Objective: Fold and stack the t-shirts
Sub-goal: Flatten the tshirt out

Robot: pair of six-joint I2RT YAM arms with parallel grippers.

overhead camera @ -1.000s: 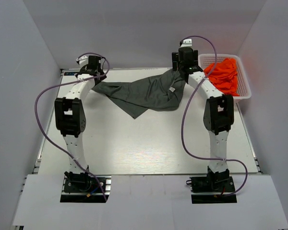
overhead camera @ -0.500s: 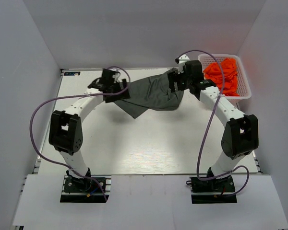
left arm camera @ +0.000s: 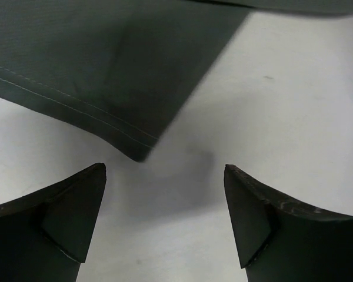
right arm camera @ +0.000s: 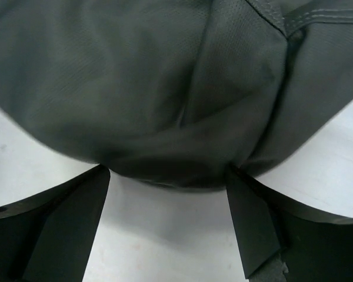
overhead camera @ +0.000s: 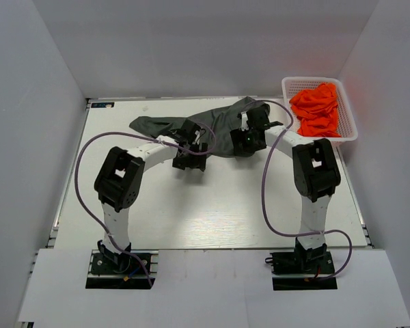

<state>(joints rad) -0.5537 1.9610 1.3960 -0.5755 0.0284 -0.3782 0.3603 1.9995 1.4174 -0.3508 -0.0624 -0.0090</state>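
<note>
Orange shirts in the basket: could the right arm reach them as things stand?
Probably yes. The orange shirts lie uncovered in the open basket beside the right arm, and the right gripper, at the grey shirt, is open.

One shirt (overhead camera: 219, 126) lies spread across the far middle of the desk (overhead camera: 212, 205). The left arm (overhead camera: 150, 152) reaches to its near edge, the right arm (overhead camera: 281, 131) to its right part. The other shirts (overhead camera: 319, 109) are heaped in a basket (overhead camera: 347, 102) at the far right corner.

No text, label or number is legible anywhere.
</note>
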